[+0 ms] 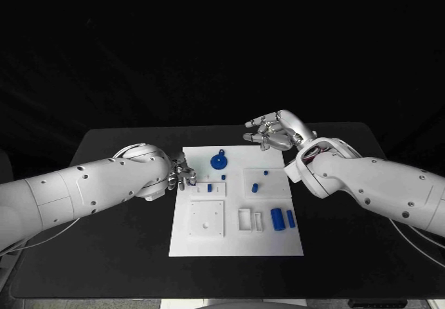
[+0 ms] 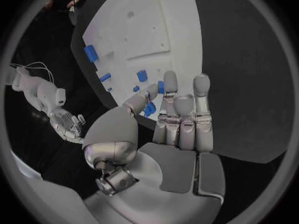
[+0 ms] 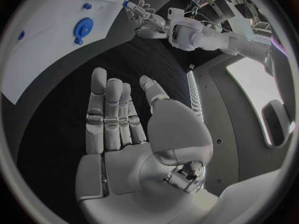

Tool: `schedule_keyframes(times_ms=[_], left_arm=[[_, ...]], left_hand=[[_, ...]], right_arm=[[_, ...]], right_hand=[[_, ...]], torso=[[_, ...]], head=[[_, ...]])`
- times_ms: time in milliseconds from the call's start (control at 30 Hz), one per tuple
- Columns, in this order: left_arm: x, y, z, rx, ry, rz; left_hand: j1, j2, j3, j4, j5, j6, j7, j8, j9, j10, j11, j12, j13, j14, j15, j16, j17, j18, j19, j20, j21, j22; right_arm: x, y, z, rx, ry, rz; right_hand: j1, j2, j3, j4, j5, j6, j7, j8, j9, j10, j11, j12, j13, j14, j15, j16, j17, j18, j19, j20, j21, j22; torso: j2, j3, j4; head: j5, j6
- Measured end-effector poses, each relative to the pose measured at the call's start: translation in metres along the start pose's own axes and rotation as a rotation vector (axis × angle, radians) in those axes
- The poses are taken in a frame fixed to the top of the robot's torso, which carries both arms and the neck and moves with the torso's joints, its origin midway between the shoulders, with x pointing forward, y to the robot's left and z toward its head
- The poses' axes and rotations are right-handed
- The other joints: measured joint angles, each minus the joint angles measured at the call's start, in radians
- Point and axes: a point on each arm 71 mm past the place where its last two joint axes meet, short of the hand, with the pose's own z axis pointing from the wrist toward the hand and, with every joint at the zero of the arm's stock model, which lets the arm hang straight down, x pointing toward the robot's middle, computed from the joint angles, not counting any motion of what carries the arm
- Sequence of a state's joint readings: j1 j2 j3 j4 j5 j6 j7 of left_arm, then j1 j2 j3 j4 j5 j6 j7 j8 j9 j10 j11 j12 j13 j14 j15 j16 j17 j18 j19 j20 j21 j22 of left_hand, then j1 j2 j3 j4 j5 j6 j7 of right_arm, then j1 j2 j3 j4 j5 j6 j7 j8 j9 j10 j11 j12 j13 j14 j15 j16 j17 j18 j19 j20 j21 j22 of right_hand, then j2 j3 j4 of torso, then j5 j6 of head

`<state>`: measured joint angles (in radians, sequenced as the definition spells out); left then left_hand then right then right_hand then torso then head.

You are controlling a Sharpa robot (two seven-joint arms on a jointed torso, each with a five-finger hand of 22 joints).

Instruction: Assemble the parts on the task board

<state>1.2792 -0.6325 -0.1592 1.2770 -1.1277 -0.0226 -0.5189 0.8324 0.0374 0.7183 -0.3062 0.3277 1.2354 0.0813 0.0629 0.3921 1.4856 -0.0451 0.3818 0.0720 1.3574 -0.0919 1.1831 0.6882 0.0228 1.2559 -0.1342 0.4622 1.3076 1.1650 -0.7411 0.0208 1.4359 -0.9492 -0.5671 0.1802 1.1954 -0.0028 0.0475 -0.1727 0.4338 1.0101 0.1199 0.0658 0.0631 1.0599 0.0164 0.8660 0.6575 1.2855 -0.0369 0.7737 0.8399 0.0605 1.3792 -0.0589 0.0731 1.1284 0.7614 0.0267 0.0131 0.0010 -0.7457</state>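
The matte black worktop (image 1: 111,257) carries the flat white task board (image 1: 236,244) at frame centre. On it lie one blue round disc (image 1: 218,161) and several blue cylinders (image 1: 278,219). Left hand (image 1: 182,175) touches its left edge, grip unclear; right hand (image 1: 276,131), upper right, fingers spread, empty.

Left hand (image 1: 182,174) crowds task board (image 1: 236,241) left edge.

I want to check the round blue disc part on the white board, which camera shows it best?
The head view: the round blue disc part shows from above, unobstructed, near the far edge of the white task board. The right wrist view catches it small and at an angle. In the left wrist view the left hand mostly hides a blue piece that may be it.
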Motion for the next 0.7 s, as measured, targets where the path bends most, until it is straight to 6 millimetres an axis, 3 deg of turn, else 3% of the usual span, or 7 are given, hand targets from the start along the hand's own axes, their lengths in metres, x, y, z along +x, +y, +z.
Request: schedule_keyframes(times_ms=[700], left_arm=[[0.011,-0.01,0.006,0.0,0.055,0.049]], left_hand=[[-0.022,0.005,-0.003,0.003,0.004,0.005,-0.004,-0.003,0.013,0.005,-0.005,0.043,0.001,0.024,-0.003,0.002,0.107,-0.001,0.006,-0.005,0.008,0.0]], right_arm=[[0.002,0.001,0.0,0.0,0.007,0.004]], right_hand=[[-0.015,-0.004,0.036,-0.03,0.027,0.0,0.0,0.0,0.0,0.0,0.0,0.0,-0.005,-0.004,-0.004,0.004,-0.003,0.0,0.0,0.0,0.004,0.01]], torso=[[0.0,-0.0005,0.001]], head=[[-0.008,-0.006]])
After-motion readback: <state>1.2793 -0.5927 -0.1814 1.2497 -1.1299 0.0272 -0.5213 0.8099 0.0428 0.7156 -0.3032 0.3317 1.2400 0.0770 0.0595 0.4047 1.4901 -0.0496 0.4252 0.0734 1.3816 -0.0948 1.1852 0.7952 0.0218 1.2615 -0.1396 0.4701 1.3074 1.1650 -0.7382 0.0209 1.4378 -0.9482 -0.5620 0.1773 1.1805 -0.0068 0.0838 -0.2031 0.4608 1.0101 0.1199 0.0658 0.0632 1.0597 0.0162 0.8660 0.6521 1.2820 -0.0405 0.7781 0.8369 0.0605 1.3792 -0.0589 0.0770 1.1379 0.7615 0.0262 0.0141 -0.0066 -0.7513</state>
